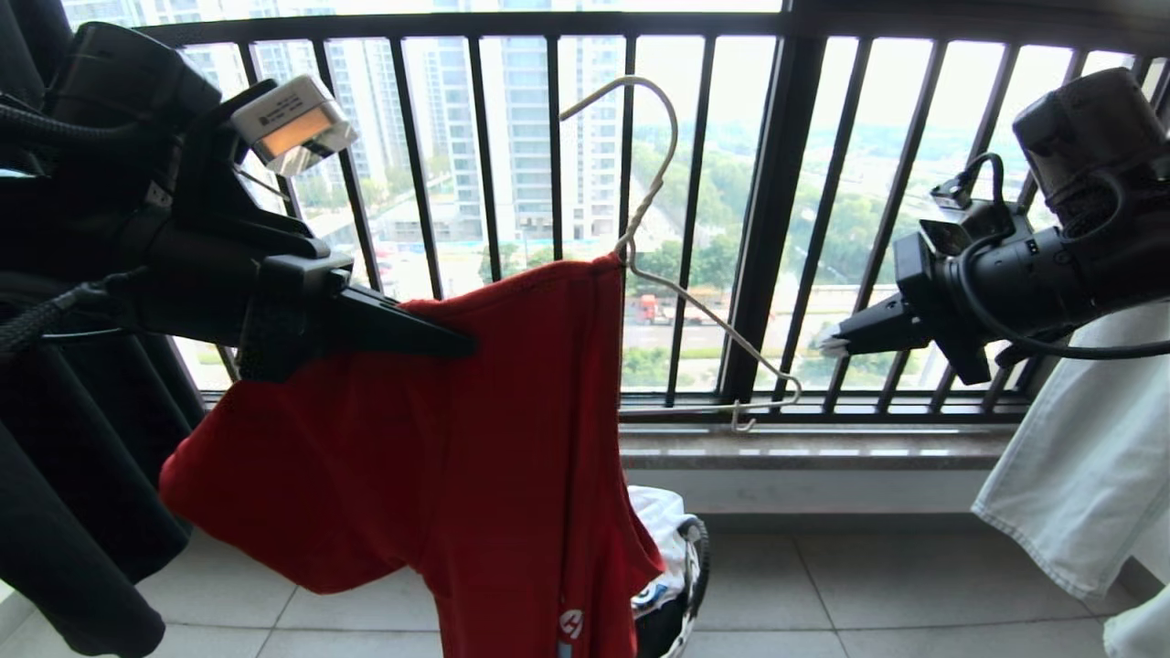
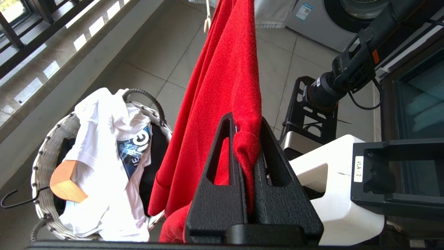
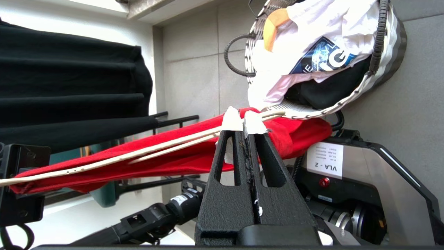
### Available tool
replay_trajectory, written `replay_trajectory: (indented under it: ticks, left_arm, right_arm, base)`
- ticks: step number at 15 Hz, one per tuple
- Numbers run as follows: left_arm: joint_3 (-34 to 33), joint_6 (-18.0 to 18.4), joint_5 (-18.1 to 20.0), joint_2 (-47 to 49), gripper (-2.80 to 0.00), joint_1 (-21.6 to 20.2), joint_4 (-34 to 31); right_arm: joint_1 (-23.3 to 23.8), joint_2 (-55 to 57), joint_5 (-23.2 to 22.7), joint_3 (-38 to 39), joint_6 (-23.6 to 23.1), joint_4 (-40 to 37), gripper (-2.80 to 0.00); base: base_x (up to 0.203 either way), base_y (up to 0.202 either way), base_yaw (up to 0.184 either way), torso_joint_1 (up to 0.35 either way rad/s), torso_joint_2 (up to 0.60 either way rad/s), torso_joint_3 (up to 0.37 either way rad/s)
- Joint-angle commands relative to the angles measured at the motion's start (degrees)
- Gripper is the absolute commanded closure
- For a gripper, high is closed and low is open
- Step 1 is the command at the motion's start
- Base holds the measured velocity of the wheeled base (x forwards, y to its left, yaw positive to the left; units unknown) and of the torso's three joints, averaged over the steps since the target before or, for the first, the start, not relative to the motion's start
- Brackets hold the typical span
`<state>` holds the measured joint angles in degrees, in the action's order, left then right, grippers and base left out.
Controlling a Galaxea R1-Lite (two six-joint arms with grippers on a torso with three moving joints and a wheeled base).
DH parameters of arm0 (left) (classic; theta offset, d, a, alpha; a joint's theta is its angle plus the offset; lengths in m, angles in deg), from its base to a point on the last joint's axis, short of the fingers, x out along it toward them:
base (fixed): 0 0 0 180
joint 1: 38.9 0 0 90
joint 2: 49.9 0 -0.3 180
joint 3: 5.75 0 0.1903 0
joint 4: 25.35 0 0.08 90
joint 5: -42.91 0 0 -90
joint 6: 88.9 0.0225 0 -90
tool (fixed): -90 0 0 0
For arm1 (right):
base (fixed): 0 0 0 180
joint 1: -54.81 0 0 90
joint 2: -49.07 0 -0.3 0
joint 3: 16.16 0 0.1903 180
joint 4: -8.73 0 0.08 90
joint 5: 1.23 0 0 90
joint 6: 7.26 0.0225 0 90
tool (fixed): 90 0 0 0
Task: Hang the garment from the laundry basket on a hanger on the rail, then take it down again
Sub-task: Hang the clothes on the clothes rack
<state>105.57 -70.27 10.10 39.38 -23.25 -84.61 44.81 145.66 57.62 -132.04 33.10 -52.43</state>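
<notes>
The red garment (image 1: 439,457) hangs in the air in front of the window, draped over the off-white wire hanger (image 1: 695,308). The hanger is tilted; its hook points up and hangs on nothing. My left gripper (image 1: 466,347) is shut on a fold of the garment (image 2: 222,80) at the shoulder. To the right, my right gripper (image 1: 827,345) is shut with nothing between its taped tips, just off the hanger's bare end. In the right wrist view the hanger (image 3: 138,152) runs behind the right gripper (image 3: 242,118). The laundry basket (image 1: 699,557) stands on the floor below. The rail is out of view.
The basket (image 2: 45,163) holds a white T-shirt (image 2: 104,139), dark cloth and a wooden hanger (image 2: 64,180). A black barred window railing (image 1: 777,228) stands close behind. Black clothing (image 1: 82,475) hangs at the left and a white garment (image 1: 1079,457) at the right.
</notes>
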Motion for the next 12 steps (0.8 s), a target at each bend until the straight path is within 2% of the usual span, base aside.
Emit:
replay_trajectory:
  ticks: [1,4,8,9,10,12]
  left_arm:
    - [-0.2,0.1,0.3,0.3,0.0,0.0,-0.1]
    - [0.0,0.1,0.3,0.5,0.0,-0.1,-0.1]
    - [0.0,-0.1,0.3,0.0,0.0,-0.1,-0.1]
    - [0.0,-0.1,0.3,-0.2,0.0,-0.1,-0.1]
    - [-0.1,-0.1,0.3,-0.5,0.0,-0.1,-0.1]
    - [-0.2,-0.1,0.3,-0.8,0.0,-0.1,-0.1]
  right_arm:
    - [-0.2,0.9,-0.2,2.8,0.1,-0.1,0.0]
    - [-0.5,-1.6,-1.1,8.8,-1.8,-0.1,0.0]
    - [-0.9,-1.4,-4.9,16.2,-4.4,0.1,0.0]
    - [-1.9,-0.3,-5.7,18.1,-5.0,0.4,-0.22]
    - [-3.1,1.2,-6.2,19.9,-5.2,1.9,-2.8]
    - [-5.2,3.8,-7.1,22.4,-4.5,8.6,-2.8]
  base:
    - [0.0,0.0,0.0,0.0,0.0,0.0]
    - [0.0,0.0,0.0,0.0,0.0,0.0]
    - [0.0,0.0,0.0,0.0,0.0,0.0]
    - [0.0,0.0,0.0,0.0,0.0,0.0]
    - [0.0,0.0,0.0,0.0,0.0,0.0]
    - [0.0,0.0,0.0,0.0,0.0,0.0]
